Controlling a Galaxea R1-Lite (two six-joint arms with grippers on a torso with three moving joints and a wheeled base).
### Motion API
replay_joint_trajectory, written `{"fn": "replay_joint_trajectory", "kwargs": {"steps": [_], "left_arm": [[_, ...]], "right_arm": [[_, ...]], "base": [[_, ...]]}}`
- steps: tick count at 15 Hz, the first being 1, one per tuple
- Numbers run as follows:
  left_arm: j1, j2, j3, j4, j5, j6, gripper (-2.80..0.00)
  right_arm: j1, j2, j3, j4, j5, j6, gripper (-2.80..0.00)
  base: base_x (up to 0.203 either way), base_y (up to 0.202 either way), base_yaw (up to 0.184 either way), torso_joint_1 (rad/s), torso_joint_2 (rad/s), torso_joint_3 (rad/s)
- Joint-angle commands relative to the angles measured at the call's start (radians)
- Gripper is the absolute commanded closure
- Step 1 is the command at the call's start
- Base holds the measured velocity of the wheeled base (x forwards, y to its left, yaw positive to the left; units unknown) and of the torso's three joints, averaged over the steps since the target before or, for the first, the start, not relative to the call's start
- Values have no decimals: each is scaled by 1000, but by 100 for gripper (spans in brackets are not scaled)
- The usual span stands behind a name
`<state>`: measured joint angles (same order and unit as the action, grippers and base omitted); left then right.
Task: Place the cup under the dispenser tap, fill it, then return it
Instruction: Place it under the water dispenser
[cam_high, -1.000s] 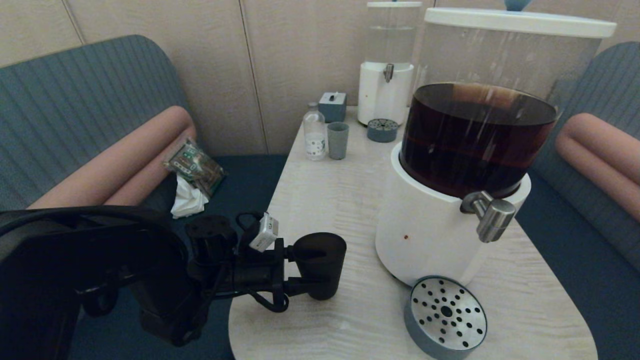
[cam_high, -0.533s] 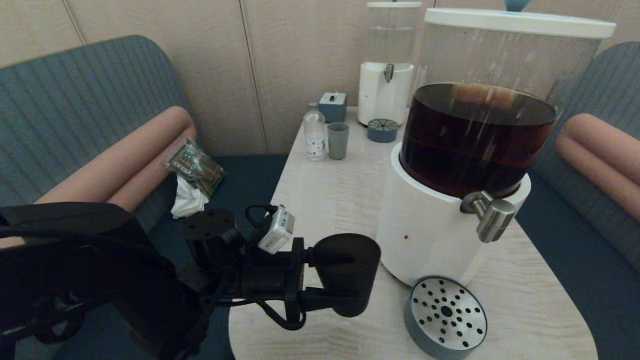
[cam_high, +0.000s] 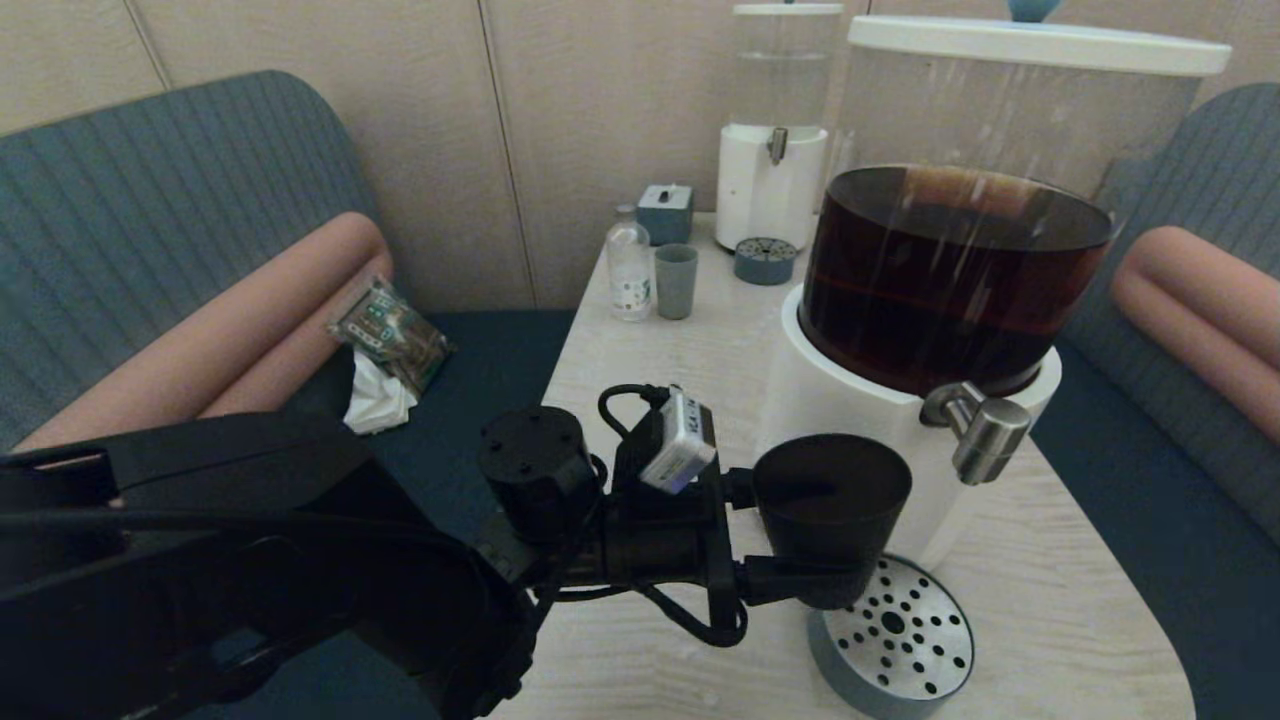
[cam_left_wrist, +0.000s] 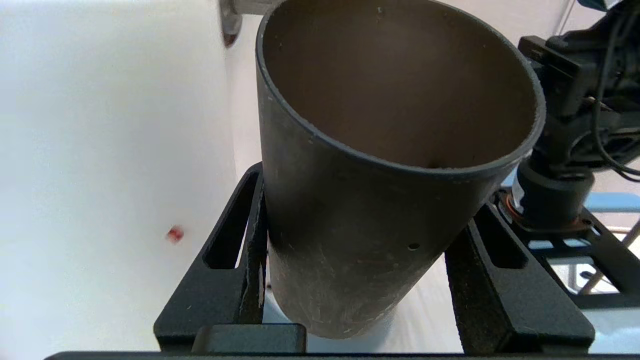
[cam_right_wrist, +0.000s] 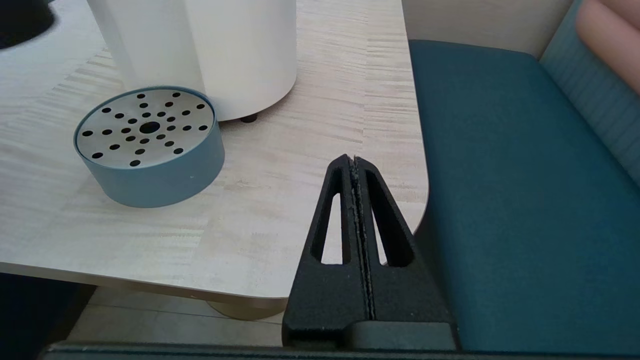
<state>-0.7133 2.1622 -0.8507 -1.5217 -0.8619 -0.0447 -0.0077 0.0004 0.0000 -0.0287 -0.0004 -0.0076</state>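
My left gripper (cam_high: 815, 580) is shut on the dark matte cup (cam_high: 830, 515), holding it upright in the air. The cup hangs over the left rim of the round perforated drip tray (cam_high: 895, 635), close in front of the dispenser's white base (cam_high: 850, 420). The steel dispenser tap (cam_high: 985, 432) juts out to the cup's right and slightly higher, apart from it. In the left wrist view the cup (cam_left_wrist: 380, 165) fills the space between both black fingers (cam_left_wrist: 240, 280) and looks empty inside. My right gripper (cam_right_wrist: 354, 162) is shut and parked off the table's right front corner.
The big tank (cam_high: 960, 270) holds dark brown liquid. At the table's far end stand a paler grey-green cup (cam_high: 676, 281), a small clear bottle (cam_high: 629, 265), a grey box (cam_high: 665, 213), and a second clear-liquid dispenser (cam_high: 772, 125) with its own small tray (cam_high: 765, 260). Blue seats flank the table (cam_high: 660, 400).
The left arm has carried the cup to the right and upward, from the table's front left to just above the drip tray's left rim beside the tap.
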Motion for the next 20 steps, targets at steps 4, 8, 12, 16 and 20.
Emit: {"fn": "replay_joint_trajectory", "kwargs": {"steps": [4, 8, 12, 16, 20], "left_arm": [[-31, 90, -53, -8, 18, 2, 0], [-52, 149, -129, -8, 20, 3, 0], [-73, 211, -203, -8, 21, 3, 0], [-84, 233, -209, -8, 41, 6, 0], [-84, 242, -211, -8, 43, 6, 0]], "right_arm": [[0, 0, 9, 0, 0, 0, 0], [0, 0, 9, 0, 0, 0, 0], [0, 0, 9, 0, 0, 0, 0], [0, 0, 9, 0, 0, 0, 0], [0, 0, 9, 0, 0, 0, 0]], "base": [[0, 0, 0, 0, 0, 0], [0, 0, 0, 0, 0, 0], [0, 0, 0, 0, 0, 0], [0, 0, 0, 0, 0, 0], [0, 0, 0, 0, 0, 0]]}}
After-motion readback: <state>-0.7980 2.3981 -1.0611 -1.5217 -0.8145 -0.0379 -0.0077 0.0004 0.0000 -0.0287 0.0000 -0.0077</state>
